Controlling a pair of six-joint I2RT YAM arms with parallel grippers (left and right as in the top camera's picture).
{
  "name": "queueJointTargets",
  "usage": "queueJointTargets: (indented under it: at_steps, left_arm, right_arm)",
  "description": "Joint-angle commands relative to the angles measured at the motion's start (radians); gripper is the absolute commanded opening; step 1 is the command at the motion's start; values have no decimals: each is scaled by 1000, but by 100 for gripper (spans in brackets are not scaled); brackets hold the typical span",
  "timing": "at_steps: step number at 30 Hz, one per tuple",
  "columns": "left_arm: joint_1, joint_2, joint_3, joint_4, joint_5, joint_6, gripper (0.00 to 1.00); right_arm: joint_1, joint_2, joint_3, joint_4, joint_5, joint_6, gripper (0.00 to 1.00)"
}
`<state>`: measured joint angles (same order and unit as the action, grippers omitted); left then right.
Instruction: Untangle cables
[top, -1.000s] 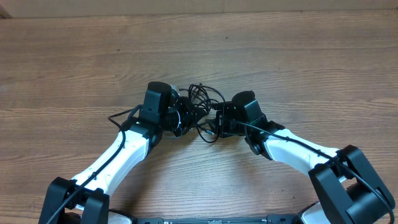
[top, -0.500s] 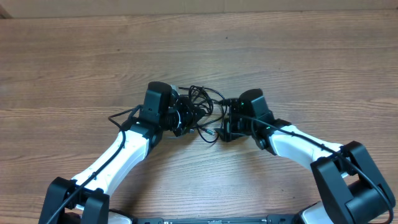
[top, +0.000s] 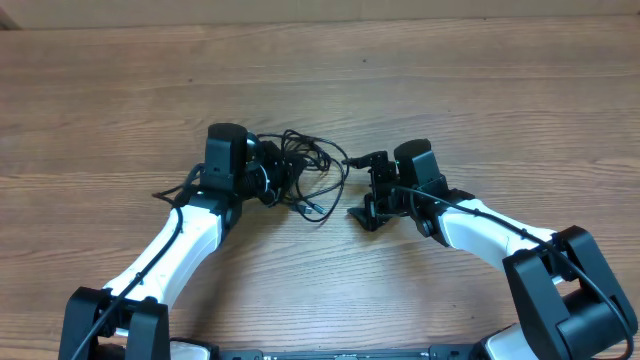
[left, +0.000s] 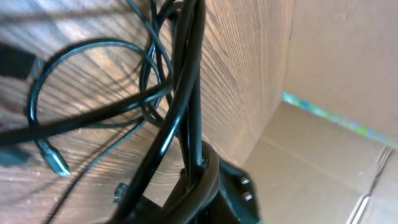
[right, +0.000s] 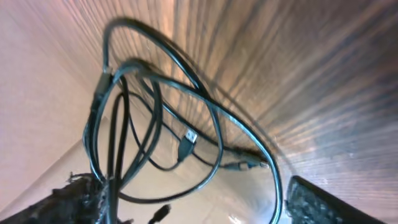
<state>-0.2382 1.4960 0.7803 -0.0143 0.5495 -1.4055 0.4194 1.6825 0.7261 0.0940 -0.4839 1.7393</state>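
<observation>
Cables (top: 312, 162): you have them bunched in one loose tangle held above the table (top: 480, 90), near its middle. The tangle lies between the two arms, closer to the left one.
Left gripper (top: 268, 178): it is clamped fully closed on the left end of the tangle. Your left wrist view shows several black strands (left: 180, 93) running together down into the fingers.
Right gripper (top: 366, 188): its fingers are spread wide and hold nothing. It sits just right of the tangle (overhead, you cannot tell whether the nearest loop touches the upper finger).
Loops: your right wrist view shows the cables (right: 155, 93) as overlapping curves crossing one another above the wood. You cannot count the separate cords there.
Loose ends: plug tips hang in the air just below the bunch, clear of both grippers. From the right wrist, a small flat plug (right: 186, 140) rests inside the loops.
</observation>
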Motion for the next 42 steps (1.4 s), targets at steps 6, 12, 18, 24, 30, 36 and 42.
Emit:
queueJointTargets:
  at_steps: [6,12,18,24,30,36,42]
  left_arm:
    - [2,-17,6,-24,-85,-182,4]
    - [2,-16,6,-136,-126,-463,4]
    - [2,-16,6,-109,-102,-555,5]
    - [2,-16,6,-113,-95,-555,5]
    - [2,-16,6,-113,-69,-555,4]
    - [2,-16,6,-113,-58,-555,4]
    - [2,-16,6,-113,-38,-555,4]
  right_arm:
    - [19,11,4,5,-93,80,55]
    - [55,28,4,75,-67,229,54]
    - [89,35,4,129,15,257,54]
    - [103,55,4,141,66,352,53]
    - [103,116,5,270,72,363,51]
    - [103,145,13,291,91,413,47]
    - [103,147,23,298,154,416,46]
